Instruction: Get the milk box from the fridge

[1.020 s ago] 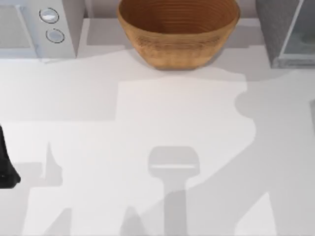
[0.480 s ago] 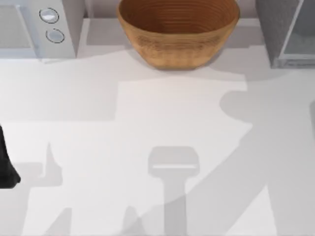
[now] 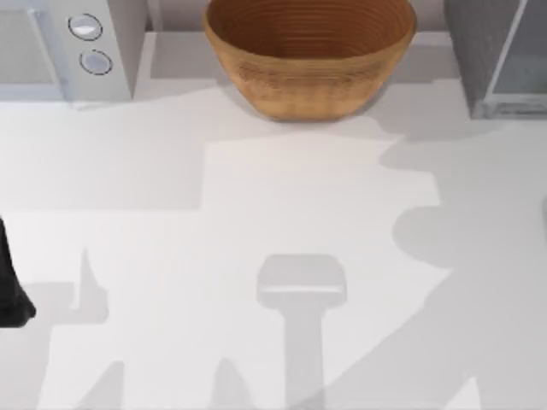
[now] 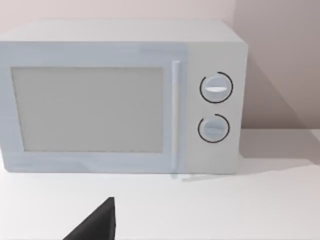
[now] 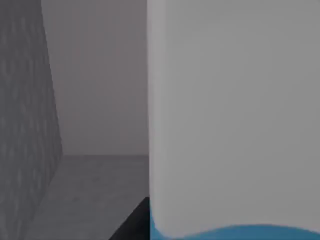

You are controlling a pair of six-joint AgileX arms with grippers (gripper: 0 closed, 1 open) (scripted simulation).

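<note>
The fridge [image 3: 479, 51] stands at the table's back right corner, grey, with its pale glassy door panel [image 3: 523, 64] beside it. In the right wrist view the milk box [image 5: 235, 125] looms very close, white with a sky-blue strip along its lower part, standing inside the fridge next to the grey inner wall [image 5: 25, 125]. A dark part of my right gripper [image 5: 136, 222] sits right beside the box's edge. My left arm [image 3: 10, 290] is parked at the table's left edge, and a dark part of its gripper [image 4: 97, 225] shows in the left wrist view.
A white microwave [image 3: 68, 47] with two round knobs stands at the back left and faces the left wrist camera as the microwave [image 4: 120, 100]. A big wooden bowl [image 3: 309, 55] sits at the back centre. Arm shadows lie across the white table [image 3: 256, 196].
The right arm's shadow on the table has slid from the middle right toward the front. The left arm, bowl, microwave and fridge have stayed put.
</note>
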